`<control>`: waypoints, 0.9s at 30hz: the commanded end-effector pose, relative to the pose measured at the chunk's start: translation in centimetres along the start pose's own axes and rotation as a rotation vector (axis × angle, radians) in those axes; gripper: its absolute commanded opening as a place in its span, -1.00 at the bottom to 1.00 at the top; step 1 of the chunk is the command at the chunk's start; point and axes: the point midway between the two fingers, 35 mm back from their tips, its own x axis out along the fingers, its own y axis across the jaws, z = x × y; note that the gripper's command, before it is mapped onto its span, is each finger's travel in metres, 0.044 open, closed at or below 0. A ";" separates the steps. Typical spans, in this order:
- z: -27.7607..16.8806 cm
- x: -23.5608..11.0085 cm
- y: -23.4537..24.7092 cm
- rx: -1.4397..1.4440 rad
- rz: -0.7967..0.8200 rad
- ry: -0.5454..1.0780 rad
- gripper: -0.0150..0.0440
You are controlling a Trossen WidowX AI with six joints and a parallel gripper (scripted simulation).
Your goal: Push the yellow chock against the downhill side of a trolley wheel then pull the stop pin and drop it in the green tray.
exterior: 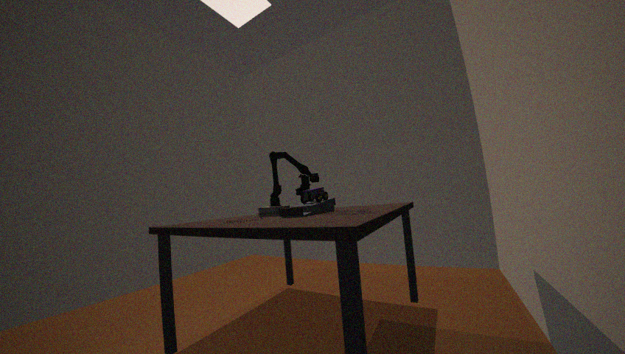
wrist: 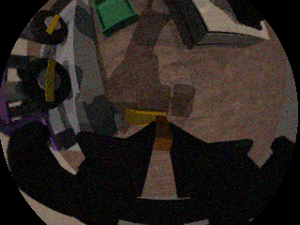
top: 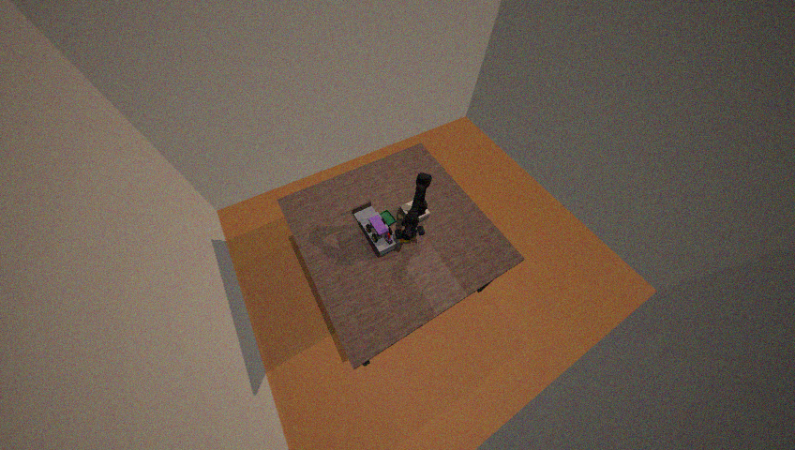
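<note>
In the wrist view the yellow chock lies on the table to the right of the grey ramp. Its orange handle sits between my fingers. My gripper is low at the table and shut on that handle. The trolley has a purple body and stands on the ramp; two of its black wheels show at the left of the wrist view, apart from the chock. A small red spot by the trolley looks like the stop pin. The green tray lies beside the ramp.
The arm's pale base block stands on the brown table, right of the tray. The ramp and trolley are close on my left.
</note>
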 end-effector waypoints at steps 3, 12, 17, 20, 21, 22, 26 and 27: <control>0.0 -2.1 0.0 -0.005 -0.002 0.004 -0.49; 0.0 -4.9 0.0 -0.005 -0.002 0.004 -0.49; 0.0 -6.5 0.0 -0.005 -0.002 0.004 -0.49; 0.0 -7.5 0.0 -0.005 -0.002 0.004 -0.49; 0.0 -7.8 0.0 -0.005 -0.002 0.004 -0.49; 0.0 -8.1 0.0 -0.005 -0.002 0.004 -0.49; -0.1 -9.4 0.0 -0.005 -0.002 0.004 -0.49; -0.1 -9.7 0.0 -0.005 -0.002 0.004 -0.49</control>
